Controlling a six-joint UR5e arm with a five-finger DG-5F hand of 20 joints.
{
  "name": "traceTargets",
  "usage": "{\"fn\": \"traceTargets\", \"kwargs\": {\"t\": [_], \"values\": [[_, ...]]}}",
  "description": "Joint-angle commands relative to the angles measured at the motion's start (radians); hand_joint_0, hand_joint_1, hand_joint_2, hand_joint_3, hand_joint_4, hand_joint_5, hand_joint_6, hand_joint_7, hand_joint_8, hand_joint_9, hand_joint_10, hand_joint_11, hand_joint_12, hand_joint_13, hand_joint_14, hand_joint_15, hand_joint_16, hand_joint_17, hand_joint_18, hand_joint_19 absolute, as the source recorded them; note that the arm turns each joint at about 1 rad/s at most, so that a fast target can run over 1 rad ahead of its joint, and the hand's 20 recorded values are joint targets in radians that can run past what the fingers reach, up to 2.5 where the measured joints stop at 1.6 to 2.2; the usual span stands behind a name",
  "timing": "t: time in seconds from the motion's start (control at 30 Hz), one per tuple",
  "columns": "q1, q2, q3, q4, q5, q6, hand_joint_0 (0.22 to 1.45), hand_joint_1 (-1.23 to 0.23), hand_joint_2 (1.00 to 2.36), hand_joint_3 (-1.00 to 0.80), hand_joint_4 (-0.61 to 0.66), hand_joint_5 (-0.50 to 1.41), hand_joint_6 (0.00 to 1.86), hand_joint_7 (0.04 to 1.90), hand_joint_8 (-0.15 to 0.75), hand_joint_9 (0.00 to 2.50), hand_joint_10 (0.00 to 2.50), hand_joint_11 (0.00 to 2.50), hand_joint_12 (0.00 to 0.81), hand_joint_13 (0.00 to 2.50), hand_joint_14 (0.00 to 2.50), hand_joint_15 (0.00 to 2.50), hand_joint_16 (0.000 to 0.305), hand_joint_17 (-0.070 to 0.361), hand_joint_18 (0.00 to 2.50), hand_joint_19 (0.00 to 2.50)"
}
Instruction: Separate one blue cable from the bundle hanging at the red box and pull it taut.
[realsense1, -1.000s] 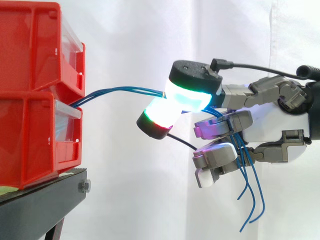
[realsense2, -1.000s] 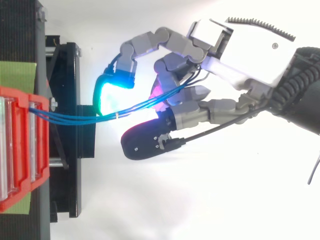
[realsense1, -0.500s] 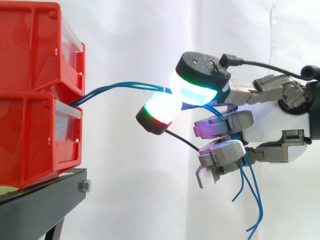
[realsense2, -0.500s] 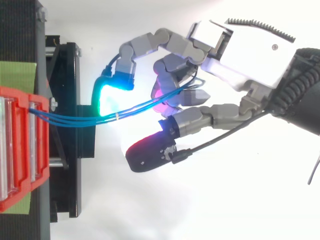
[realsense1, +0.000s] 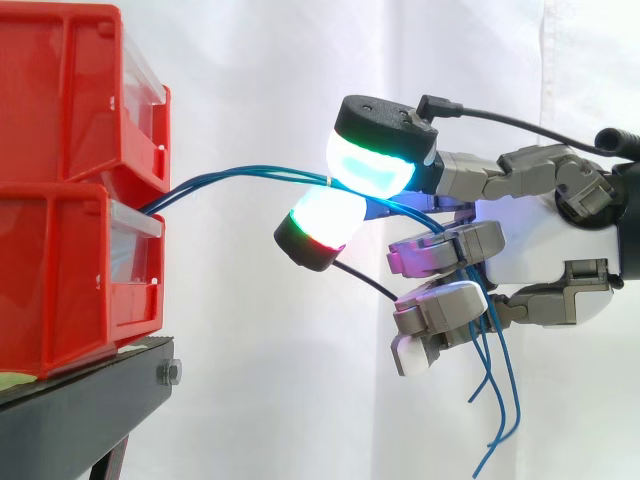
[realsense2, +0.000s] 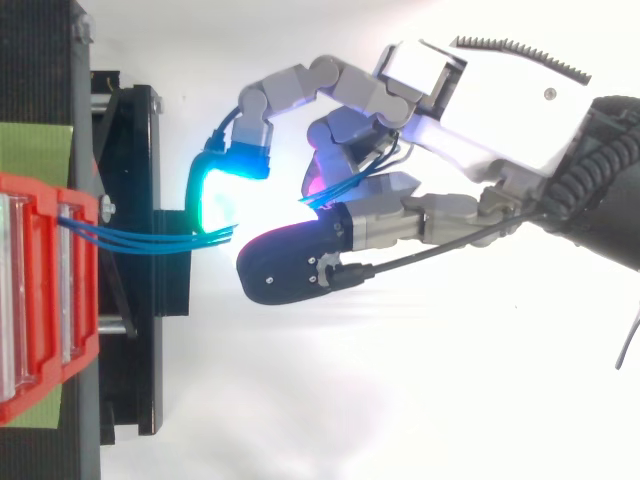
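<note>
- No text, number, brand or sign can be read in either view.
- The red bins (realsense1: 60, 270) at the left of the side view have plain walls and clear fronts.
- A green strip (realsense2: 35, 148) lies on the black stand (realsense2: 130, 300) at the upper left of the top view; no mark on it is legible.

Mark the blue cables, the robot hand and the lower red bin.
blue cables (realsense2: 150, 241), top view, span between bin and fingertips.
robot hand (realsense1: 525, 245), side view, white palm.
lower red bin (realsense1: 60, 265), side view, side wall.
</note>
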Motion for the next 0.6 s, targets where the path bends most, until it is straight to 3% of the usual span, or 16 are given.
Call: {"fn": "traceTargets", "kwargs": {"t": [0.0, 0.13, 0.2, 0.37, 0.57], "values": [[0.000, 0.000, 0.000, 0.000, 0.000, 0.000, 0.76, -0.80, 1.02, -0.33, -0.21, -0.25, 0.91, 1.12, 0.136, 0.84, 1.78, 1.39, 0.298, 1.11, 0.31, 1.62, 0.044, 0.098, 0.73, 0.92], [0.000, 0.000, 0.000, 0.000, 0.000, 0.000, 0.84, -0.85, 1.01, -0.43, -0.22, -0.24, 0.91, 1.05, 0.128, 0.83, 1.75, 1.41, 0.298, 1.08, 0.34, 1.61, 0.042, 0.096, 0.69, 0.92], [0.000, 0.000, 0.000, 0.000, 0.000, 0.000, 0.85, -0.89, 1.00, -0.50, -0.27, -0.24, 0.89, 1.07, 0.110, 0.79, 1.57, 1.50, 0.286, 1.06, 0.24, 1.66, 0.043, 0.096, 0.68, 0.88], [0.000, 0.000, 0.000, 0.000, 0.000, 0.003, 0.84, -0.92, 1.00, -0.50, -0.28, -0.26, 0.88, 1.09, 0.108, 0.75, 1.42, 1.53, 0.286, 1.06, 0.03, 1.75, 0.044, 0.100, 0.69, 0.81], [0.000, 0.000, 0.000, 0.000, 0.000, 0.005, 0.78, -0.93, 1.00, -0.50, -0.28, -0.26, 0.88, 1.08, 0.110, 0.73, 1.42, 1.54, 0.288, 1.05, 0.00, 1.75, 0.045, 0.102, 0.70, 0.76]]}}
